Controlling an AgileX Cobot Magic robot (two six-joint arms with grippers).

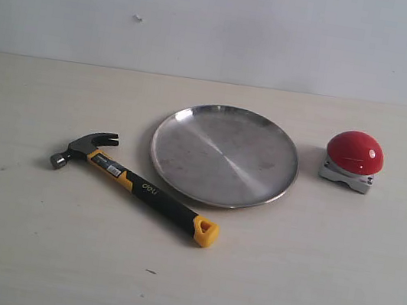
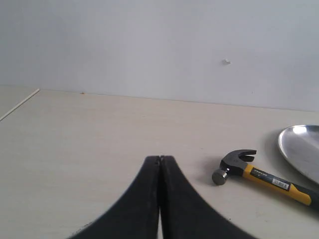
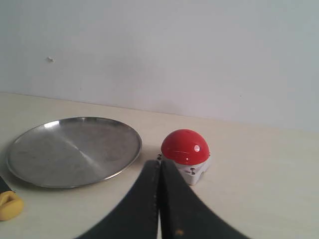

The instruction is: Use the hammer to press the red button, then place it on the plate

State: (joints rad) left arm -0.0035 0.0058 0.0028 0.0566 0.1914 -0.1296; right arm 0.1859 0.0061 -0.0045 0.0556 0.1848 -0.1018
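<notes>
The hammer [image 1: 136, 184] lies flat on the table left of the plate [image 1: 185, 169], dark head to the left and yellow end toward the front. In the left wrist view the hammer [image 2: 259, 174] rests ahead of my shut left gripper [image 2: 160, 158], apart from it. The red button [image 1: 354, 152] on its grey base stands right of the plate. My right gripper [image 3: 159, 162] is shut and empty, its tips well away from the red button [image 3: 185, 147], with the plate [image 3: 30, 169] off to one side. Neither gripper shows in the exterior view.
A pale wooden table [image 1: 305, 292] carries everything, backed by a plain white wall [image 1: 224, 24]. The hammer's yellow end [image 3: 9, 205] shows at the edge of the right wrist view.
</notes>
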